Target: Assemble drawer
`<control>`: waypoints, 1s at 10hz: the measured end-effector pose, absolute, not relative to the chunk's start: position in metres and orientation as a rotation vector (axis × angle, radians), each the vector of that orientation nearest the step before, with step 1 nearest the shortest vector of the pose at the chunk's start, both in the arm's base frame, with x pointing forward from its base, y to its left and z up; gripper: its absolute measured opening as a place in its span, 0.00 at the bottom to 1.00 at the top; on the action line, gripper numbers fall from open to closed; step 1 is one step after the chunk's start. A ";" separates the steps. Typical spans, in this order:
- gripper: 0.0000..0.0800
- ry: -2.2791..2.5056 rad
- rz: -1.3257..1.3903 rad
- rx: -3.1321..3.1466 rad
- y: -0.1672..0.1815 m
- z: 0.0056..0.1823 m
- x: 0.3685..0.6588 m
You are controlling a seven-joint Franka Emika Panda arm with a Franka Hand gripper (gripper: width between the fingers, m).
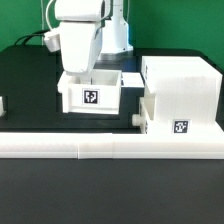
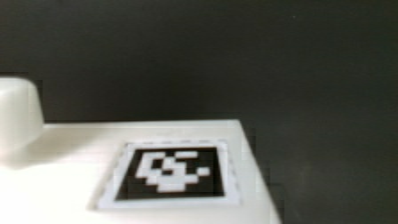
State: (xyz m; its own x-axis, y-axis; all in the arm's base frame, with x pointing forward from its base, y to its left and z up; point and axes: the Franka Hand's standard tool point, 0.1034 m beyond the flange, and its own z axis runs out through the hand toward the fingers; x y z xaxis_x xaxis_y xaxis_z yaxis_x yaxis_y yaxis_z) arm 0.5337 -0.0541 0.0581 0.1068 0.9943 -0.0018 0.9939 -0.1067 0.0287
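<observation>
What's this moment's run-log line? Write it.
arm above open tray | fingers almost shut | housing on exterior view's right of tray | barrier in front

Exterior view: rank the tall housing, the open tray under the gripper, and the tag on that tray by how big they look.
1. Housing, largest, clearly bigger than the tray.
2. Tray, about half as large.
3. Tag, clearly smallest.
</observation>
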 end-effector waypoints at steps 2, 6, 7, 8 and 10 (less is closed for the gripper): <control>0.05 2.108 0.018 2.302 -0.048 0.057 0.536; 0.05 2.143 -0.017 2.288 -0.044 0.053 0.538; 0.05 2.144 -0.018 2.287 -0.044 0.053 0.538; 0.05 2.165 -0.030 2.277 -0.042 0.053 0.537; 0.05 2.212 -0.074 2.263 -0.031 0.057 0.539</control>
State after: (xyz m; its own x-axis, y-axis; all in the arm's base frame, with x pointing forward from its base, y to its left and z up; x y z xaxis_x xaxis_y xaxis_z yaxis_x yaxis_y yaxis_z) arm 0.5385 -0.0314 0.0567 0.0224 0.9996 -0.0171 0.9985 -0.0232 -0.0495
